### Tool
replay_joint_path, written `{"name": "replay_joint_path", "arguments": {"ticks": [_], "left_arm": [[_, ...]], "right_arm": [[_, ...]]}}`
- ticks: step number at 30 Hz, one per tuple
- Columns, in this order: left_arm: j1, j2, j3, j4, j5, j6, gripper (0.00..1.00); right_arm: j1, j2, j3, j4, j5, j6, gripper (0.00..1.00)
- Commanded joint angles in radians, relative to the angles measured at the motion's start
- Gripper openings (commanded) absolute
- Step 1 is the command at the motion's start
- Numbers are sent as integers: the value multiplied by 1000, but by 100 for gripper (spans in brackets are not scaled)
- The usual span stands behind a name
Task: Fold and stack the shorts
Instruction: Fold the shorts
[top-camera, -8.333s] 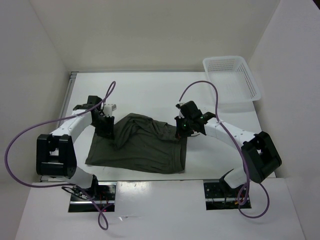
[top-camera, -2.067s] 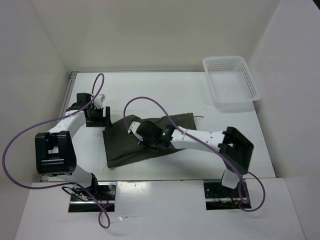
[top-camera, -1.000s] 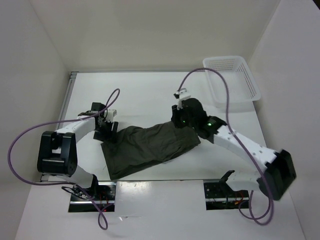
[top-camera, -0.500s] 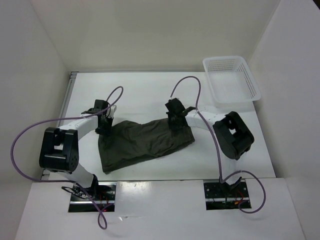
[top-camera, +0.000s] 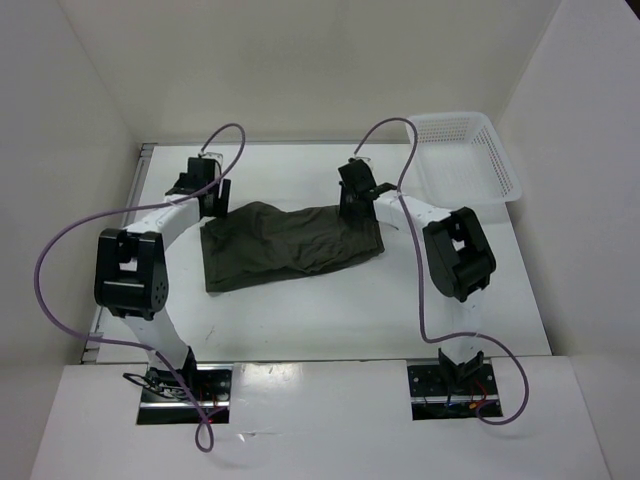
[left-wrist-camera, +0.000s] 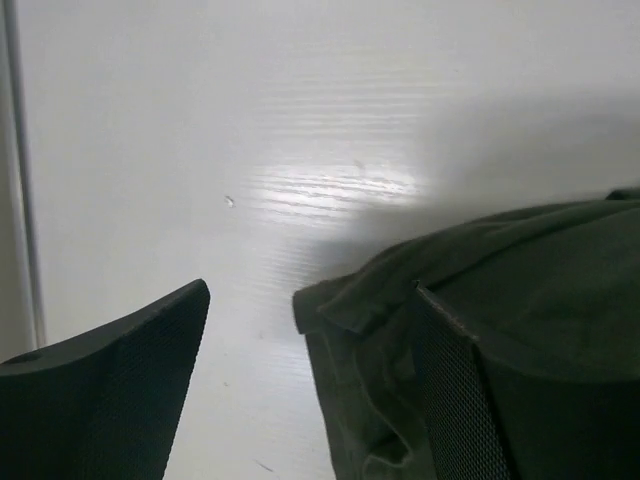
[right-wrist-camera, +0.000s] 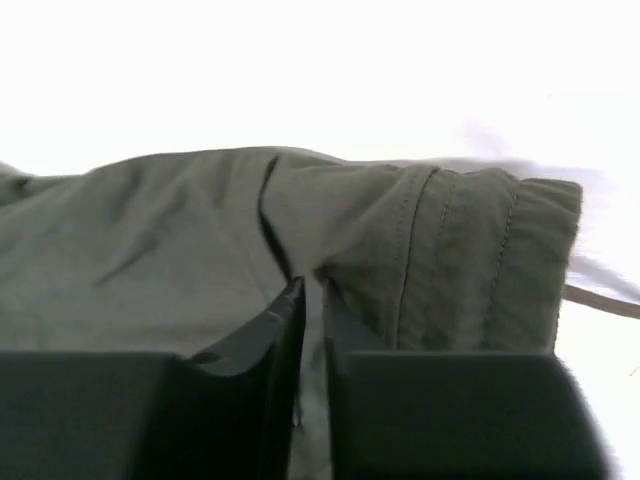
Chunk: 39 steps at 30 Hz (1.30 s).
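Two far corners of the shorts (top-camera: 292, 245): left fingers (left-wrist-camera: 110, 400) apart, right fingers (right-wrist-camera: 250, 400) nearly together.

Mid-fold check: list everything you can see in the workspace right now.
shorts: 1, dark olive green, mid-table between the grippers
drawstring: 1, thin dull tan, trailing off the shorts' right end
lattice basket: 1, white plastic, far right corner of the table
table: 1, white
cables: 2, purple, one looping off each arm
left gripper: 1, black, open at the shorts' left edge
right gripper: 1, black, jaws nearly together on the shorts' right end
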Motion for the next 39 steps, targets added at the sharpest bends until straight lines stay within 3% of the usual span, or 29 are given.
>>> {"name": "replay_joint_path", "arguments": {"ticks": [1,4,6,7,13,17,26,30,31,39], "left_arm": [[45,-30,111,-30,-58,1,86],[65,-117,145,-240,69,1,85],[65,-208,76,-372,186,1,84],[35,-237,33,-406,205,1,84],[15,-472,-301,-484,283,1,81],[4,-492,-324,-484,294,1,81],[19,-359,-337,-366,384,1,81],[116,-337,-309,-317,524,1,69],[130,-328,-300,-303,501,1,67],[164,-296,-266,-332,640,1,60]], "right_arm": [[-13,-135,-6,61,-12,-38,22],[-13,-233,-75,47,-24,-48,35],[-13,-270,-109,-11,-24,-48,41],[-13,-270,-132,-33,-33,-48,48],[-23,-345,-241,-90,-78,-38,58],[-35,-355,-263,-79,-78,-2,59],[-44,-336,-322,-47,-78,40,52],[-44,-358,-351,-24,-69,49,46],[-53,-370,-352,-24,-69,58,46],[-62,-405,-391,7,-58,58,39]]}}
